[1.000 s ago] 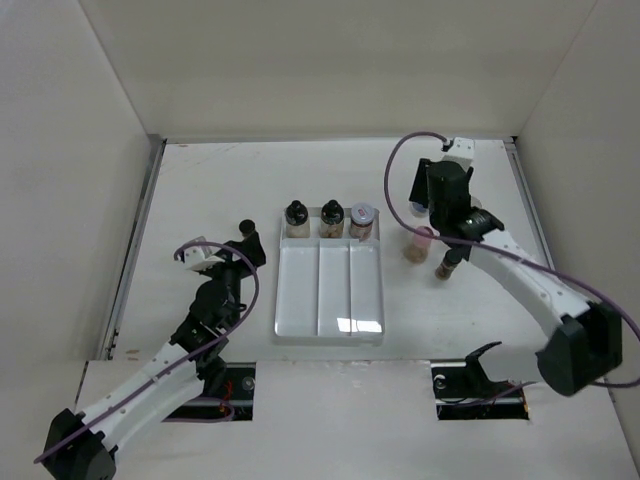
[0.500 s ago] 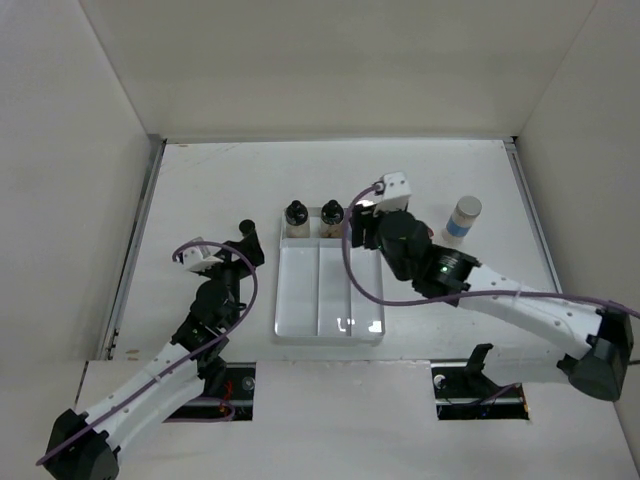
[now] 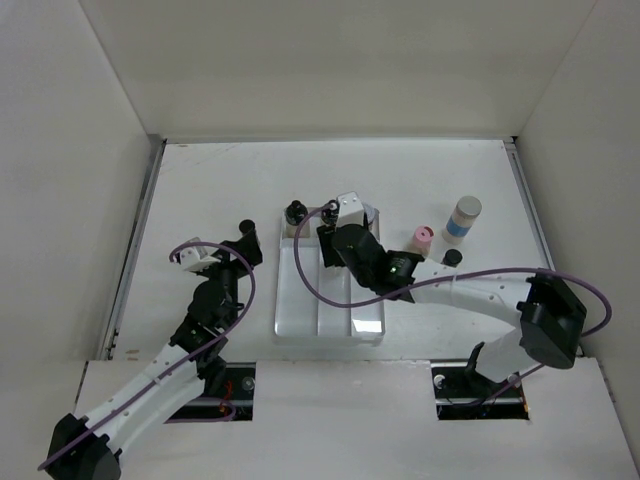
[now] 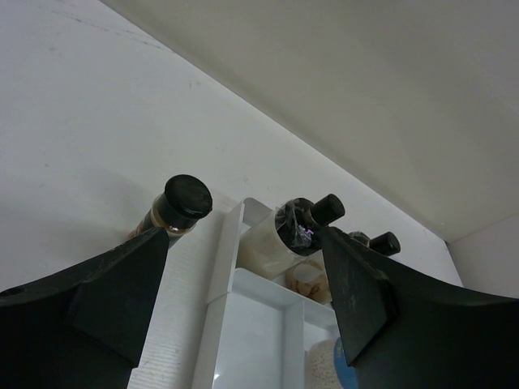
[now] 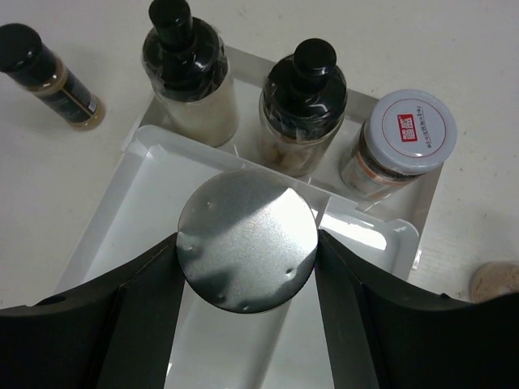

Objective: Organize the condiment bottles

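You are holding a silver-lidded jar (image 5: 247,235) upright in the right gripper (image 5: 247,271), and it is hanging over the tray (image 5: 130,211). Three more are standing along the tray's far end: a black-capped bottle (image 5: 188,77) on the left, a second black-capped bottle (image 5: 304,105) in the middle and a grey-lidded jar (image 5: 404,142) with a red lid label on the right. A dark bottle (image 5: 50,77) is standing just left of the tray. To its right, a pink-lidded jar (image 3: 424,238), a blue-labelled jar (image 3: 462,215) and a small black-capped bottle (image 3: 452,258) are standing apart.
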You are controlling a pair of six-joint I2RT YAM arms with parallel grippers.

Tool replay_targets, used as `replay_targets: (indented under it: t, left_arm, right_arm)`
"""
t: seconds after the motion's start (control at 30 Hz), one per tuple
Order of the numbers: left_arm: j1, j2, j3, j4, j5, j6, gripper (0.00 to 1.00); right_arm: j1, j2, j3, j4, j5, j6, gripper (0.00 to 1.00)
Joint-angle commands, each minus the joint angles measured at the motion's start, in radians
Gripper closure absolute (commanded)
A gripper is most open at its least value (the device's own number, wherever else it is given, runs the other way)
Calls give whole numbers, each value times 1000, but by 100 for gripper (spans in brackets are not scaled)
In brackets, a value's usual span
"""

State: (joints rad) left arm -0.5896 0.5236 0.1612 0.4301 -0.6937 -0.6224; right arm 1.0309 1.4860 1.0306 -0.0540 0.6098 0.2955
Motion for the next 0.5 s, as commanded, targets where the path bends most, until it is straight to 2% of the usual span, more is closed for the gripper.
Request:
replay_targets:
  t: [0.0,0.17,0.33,0.47]
  left_arm:
    - [10,-13,-9,39,17,-10,25]
    - [7,-4,-8,42,19,-10,25]
    - [4,-7,-6,42,25,-10,25]
    - [8,-5,-3,38,34,-11,25]
  right_arm:
    - [-35,-9,28,171,31,19,54]
    - [-73,14,-21,243,30,28,54]
    - [-75,42,-41,244,13,50,50]
    - [-75,57,-47,243,13,65,43]
